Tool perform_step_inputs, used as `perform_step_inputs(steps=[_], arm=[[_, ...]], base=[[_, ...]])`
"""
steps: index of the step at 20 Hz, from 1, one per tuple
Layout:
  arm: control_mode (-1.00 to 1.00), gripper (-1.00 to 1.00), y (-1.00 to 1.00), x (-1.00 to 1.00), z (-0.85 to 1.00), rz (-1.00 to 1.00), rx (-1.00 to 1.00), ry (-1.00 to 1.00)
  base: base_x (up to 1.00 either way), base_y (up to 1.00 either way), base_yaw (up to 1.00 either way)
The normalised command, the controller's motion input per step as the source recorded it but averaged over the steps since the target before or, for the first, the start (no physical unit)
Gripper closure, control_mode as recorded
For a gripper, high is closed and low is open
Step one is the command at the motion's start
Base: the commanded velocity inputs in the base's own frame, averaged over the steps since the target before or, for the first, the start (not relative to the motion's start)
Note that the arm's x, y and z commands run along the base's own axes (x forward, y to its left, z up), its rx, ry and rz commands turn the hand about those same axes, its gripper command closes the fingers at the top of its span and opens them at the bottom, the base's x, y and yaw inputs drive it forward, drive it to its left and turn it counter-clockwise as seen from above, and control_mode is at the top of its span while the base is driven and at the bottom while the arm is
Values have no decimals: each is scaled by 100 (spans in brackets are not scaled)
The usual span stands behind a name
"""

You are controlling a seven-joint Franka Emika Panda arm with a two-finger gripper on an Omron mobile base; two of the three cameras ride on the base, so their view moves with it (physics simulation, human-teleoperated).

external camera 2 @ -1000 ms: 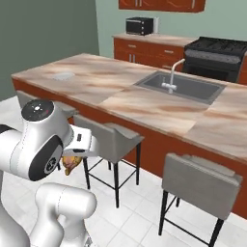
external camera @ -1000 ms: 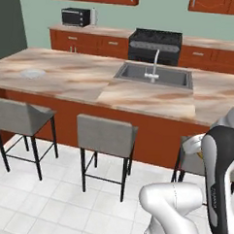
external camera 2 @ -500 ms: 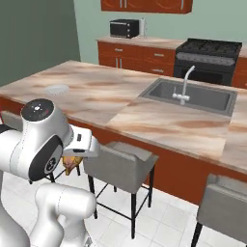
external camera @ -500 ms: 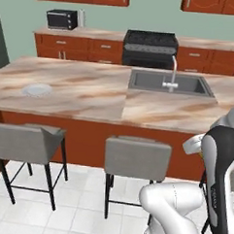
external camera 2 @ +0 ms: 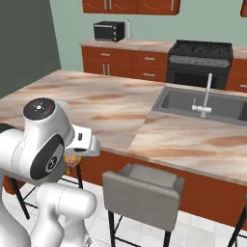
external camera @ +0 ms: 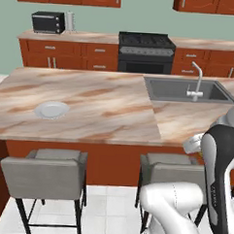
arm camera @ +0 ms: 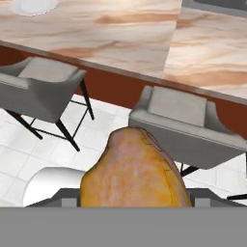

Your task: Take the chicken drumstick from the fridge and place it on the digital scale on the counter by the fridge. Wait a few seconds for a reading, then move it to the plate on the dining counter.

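Between the gripper's (arm camera: pixel 135 205) jaws you have the chicken drumstick (arm camera: pixel 134 176), a golden-orange lump with a browner edge that rises large at the bottom of the hand view, so the hand is clamped on the meat and carries it above the tiled floor (arm camera: pixel 29 154). From the right base view you can catch a small orange glimpse of it just under the white hand, low beside the arm's big joint and short of the dining counter (external camera 2: pixel 120 116). Ahead of you that island runs across both base views, its beige-brown marbled top bare apart from the plate (external camera: pixel 51 109), which sits toward the left end in the left base view and peeks in at the top left corner of the hand view. Your steel sink (external camera: pixel 186 89) with its faucet (external camera: pixel 196 82) is set into the counter's right part, well apart from the plate. Two grey stools (external camera: pixel 44 176) stand tucked against the near side of the island, below the drumstick's line of sight. Behind the island you see the black stove (external camera: pixel 144 53), the microwave (external camera: pixel 48 22) and red-brown cabinets (external camera: pixel 68 55) along the wall.
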Motion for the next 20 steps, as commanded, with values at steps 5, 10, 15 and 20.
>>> perform_step_inputs(steps=[5, 10, 15, 20], arm=[[100, 100, 0, 0, 0, 0, 0, 0], [100, 100, 0, 0, 0, 0, 0, 0], [100, 100, 0, 0, 0, 0, 0, 0], [100, 100, 0, 0, 0, 0, 0, 0]], base=[[11, 100, -27], [27, 100, -28], [58, 100, -30], [82, 100, -30]])
